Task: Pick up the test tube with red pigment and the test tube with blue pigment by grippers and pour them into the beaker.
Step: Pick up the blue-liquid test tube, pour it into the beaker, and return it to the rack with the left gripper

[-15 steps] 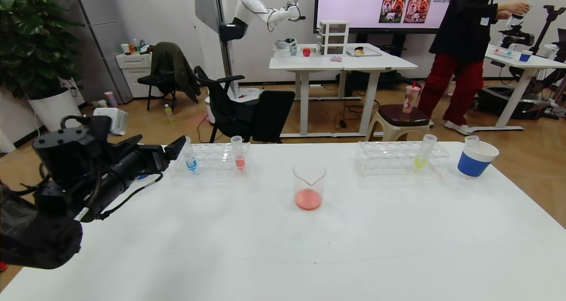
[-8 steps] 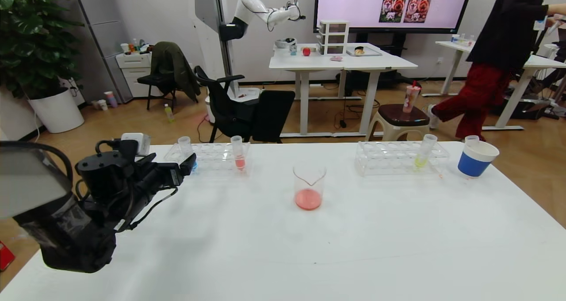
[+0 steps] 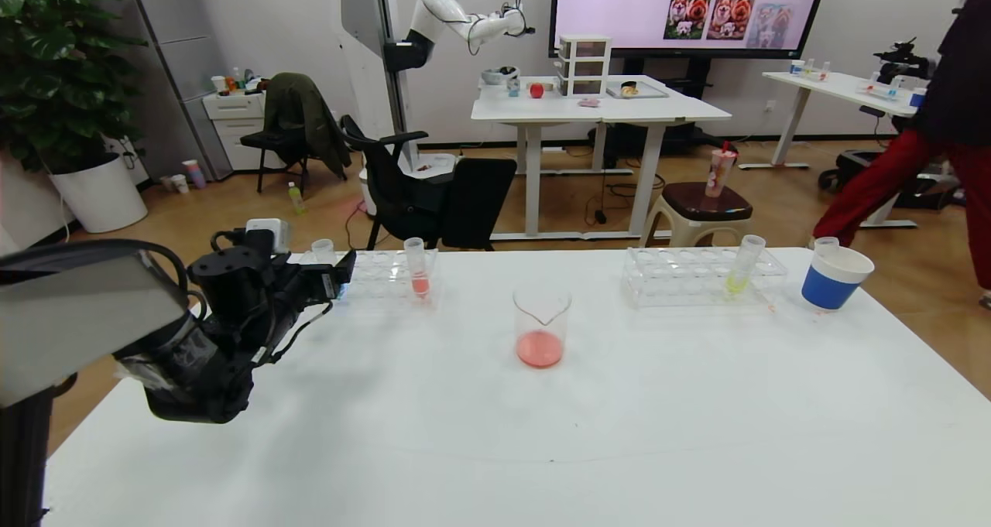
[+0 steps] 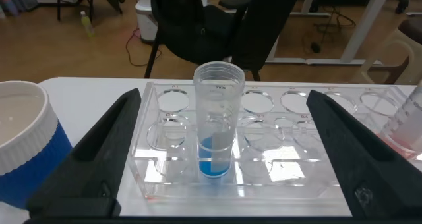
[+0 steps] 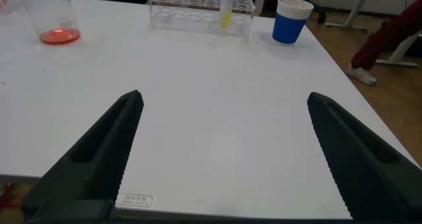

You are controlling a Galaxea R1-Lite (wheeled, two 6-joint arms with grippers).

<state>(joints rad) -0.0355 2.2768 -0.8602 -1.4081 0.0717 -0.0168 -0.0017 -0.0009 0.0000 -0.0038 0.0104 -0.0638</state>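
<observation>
Left wrist view shows the left end effector (image 4: pixel 221 151) wide open, holding nothing, with the test tube with blue pigment (image 4: pixel 217 118) standing in its rack (image 4: pixel 264 174) right between the fingers. Right end effector (image 5: pixel 224 151) is wide open too, over bare tabletop (image 5: pixel 217 85), with the beaker (image 5: pixel 51 16) far ahead.

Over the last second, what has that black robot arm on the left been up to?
The left gripper has swung forward to the clear plastic rack; its open fingers now flank the test tube with blue pigment without touching it. The beaker with red liquid, the salmon-pink tube and the right gripper stayed put.
</observation>
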